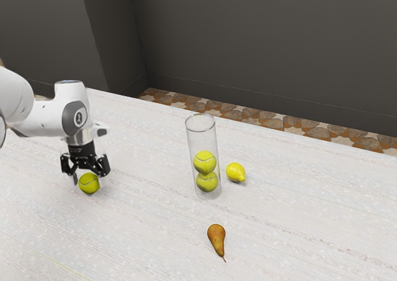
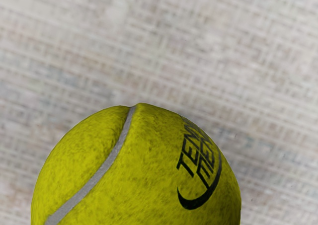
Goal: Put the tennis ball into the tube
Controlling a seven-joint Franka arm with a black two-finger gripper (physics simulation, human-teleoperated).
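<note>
The yellow-green tennis ball (image 2: 136,175), marked with a pale grey seam and black lettering, is seen on the worktop (image 1: 142,231) directly under the hand (image 1: 89,180). Well apart from it, the clear, open-topped tube (image 1: 202,142) is stood upright on the worktop, with two similar balls (image 1: 205,162) stacked inside, its upper part left unfilled.

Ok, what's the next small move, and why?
I'd close the gripper on the ball: it looks open, right over the ball, fingers reaching down beside it. The ball seems to be resting on the table, so a grasp likely comes before any lift toward the tube.
</note>
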